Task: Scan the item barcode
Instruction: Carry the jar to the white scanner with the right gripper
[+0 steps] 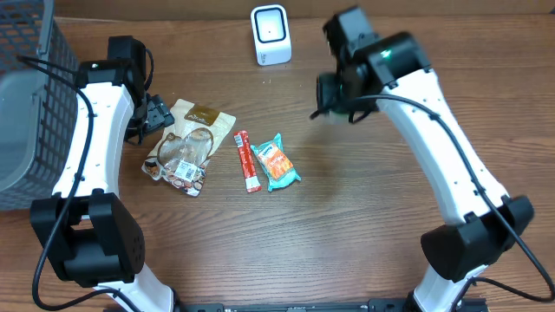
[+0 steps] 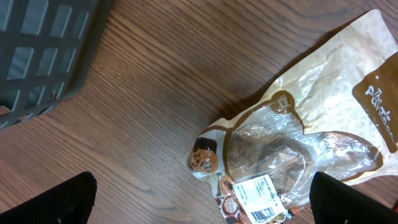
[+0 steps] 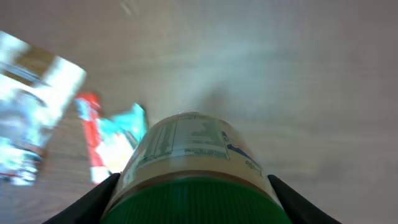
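Wooden table (image 1: 347, 199): right gripper (image 1: 336, 91) clamps a green-lidded jar (image 3: 193, 155) (held aloft), left gripper (image 1: 156, 113) spread wide.

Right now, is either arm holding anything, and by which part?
The right gripper holds a green-lidded jar by its lid end; the left gripper is open and empty.

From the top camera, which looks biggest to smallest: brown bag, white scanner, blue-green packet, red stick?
1. brown bag
2. white scanner and blue-green packet: too alike to rank
3. red stick, the thinnest
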Robot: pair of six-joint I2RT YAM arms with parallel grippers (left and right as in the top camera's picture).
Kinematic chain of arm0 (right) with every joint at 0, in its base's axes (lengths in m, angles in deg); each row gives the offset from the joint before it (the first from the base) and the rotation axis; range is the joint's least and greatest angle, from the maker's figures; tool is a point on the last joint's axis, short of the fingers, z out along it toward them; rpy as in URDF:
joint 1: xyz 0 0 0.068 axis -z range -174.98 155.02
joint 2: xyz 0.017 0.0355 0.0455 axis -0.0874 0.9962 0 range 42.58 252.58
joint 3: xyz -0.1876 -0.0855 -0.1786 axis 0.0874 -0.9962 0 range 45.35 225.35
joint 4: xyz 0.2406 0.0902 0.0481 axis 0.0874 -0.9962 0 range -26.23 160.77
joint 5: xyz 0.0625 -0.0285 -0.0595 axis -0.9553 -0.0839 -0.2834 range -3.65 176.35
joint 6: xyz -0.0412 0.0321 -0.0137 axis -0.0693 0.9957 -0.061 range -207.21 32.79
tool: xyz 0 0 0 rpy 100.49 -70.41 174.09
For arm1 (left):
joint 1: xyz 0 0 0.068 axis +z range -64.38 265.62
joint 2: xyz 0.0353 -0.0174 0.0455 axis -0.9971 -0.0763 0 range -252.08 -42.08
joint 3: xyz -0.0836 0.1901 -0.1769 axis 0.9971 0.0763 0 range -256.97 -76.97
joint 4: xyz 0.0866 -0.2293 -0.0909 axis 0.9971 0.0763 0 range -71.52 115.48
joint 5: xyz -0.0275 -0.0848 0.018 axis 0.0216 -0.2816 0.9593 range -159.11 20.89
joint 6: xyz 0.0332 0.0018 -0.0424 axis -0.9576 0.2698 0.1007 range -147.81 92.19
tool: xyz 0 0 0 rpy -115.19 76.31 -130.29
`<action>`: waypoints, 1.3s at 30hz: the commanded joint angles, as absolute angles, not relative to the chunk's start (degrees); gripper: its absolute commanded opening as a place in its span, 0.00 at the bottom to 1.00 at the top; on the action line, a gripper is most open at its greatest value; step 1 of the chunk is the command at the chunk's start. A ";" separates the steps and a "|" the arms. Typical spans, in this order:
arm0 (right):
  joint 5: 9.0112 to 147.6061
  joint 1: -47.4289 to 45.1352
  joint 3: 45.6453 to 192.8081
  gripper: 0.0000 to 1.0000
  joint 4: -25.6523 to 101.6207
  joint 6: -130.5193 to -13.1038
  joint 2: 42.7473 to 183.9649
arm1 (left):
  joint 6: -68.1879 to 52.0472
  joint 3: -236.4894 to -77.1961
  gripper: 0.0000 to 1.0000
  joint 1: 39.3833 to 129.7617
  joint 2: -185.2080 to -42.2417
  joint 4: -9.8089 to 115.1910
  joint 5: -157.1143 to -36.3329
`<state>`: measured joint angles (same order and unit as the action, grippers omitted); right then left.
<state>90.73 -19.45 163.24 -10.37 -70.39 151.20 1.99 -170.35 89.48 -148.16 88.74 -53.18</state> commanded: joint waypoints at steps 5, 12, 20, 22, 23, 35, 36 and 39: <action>89.42 -19.34 166.80 0.31 -0.30 -72.71 150.90 | 1.97 -171.42 1.00 89.35 -147.70 88.72 -52.59; 89.44 -19.36 166.80 0.29 12.49 -72.71 158.15 | 1.95 -171.42 1.00 89.35 -147.70 88.72 -52.59; 89.47 -19.34 166.80 0.28 34.59 -72.69 170.50 | 1.97 -171.42 1.00 89.35 -147.70 88.70 -52.59; 89.49 -19.34 166.80 0.27 42.91 -72.69 173.82 | 1.97 -171.42 1.00 89.35 -147.70 88.72 -52.59; 89.75 -19.34 166.80 0.27 47.13 -72.69 175.35 | 1.97 -171.42 1.00 89.35 -147.70 88.72 -52.59; 93.38 -19.34 166.65 0.23 70.91 -72.64 182.70 | 1.95 -171.42 1.00 89.35 -147.70 88.70 -52.59; 93.38 -19.36 166.60 0.23 71.90 -72.62 183.07 | 1.95 -171.42 1.00 89.35 -147.70 88.72 -52.59; 93.42 -19.34 166.54 0.23 75.50 -72.47 185.21 | 1.97 -171.42 1.00 89.35 -147.70 88.72 -52.62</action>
